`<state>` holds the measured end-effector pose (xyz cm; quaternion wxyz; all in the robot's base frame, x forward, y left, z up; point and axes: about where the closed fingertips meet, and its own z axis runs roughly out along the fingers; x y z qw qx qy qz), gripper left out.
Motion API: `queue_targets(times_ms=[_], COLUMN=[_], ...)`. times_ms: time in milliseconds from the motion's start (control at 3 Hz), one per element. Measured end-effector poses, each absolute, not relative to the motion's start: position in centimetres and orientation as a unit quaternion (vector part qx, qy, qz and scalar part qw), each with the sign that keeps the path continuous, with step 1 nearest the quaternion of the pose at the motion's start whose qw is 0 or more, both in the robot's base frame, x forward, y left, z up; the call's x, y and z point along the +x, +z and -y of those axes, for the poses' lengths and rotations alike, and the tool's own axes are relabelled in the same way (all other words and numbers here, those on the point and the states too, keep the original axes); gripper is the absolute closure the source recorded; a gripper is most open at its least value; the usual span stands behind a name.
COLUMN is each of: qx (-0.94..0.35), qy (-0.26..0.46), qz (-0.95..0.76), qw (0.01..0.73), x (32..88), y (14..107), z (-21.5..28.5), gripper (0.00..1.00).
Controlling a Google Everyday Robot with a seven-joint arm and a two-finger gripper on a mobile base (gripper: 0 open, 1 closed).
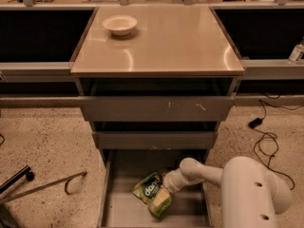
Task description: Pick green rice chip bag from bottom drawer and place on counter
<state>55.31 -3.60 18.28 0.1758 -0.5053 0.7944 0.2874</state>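
The claw (167,183) is reaching into the bottom drawer (122,209), touching the green rice chip bag (151,194). Its tip is hiding against the bag (spread, not pinching).

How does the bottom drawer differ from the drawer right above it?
The bottom drawer is pulled far out, with its grey floor in view; the middle drawer shows only its flat front. The bottom drawer holds the green rice chip bag, with the claw right at the bag's right side; the middle drawer's inside is hidden. Both are grey metal.
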Motion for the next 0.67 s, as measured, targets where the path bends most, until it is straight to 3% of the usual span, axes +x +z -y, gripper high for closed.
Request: queue_targets(times_ms=[333, 667], qx=[-0.507, -0.505], qy=[0.299, 0.298], qz=[-0.794, -0.795], qw=[0.152, 0.153], x=[54.62, 54.75], y=[14.70, 14.45], z=[3.12, 3.16], gripper=[0.00, 0.19])
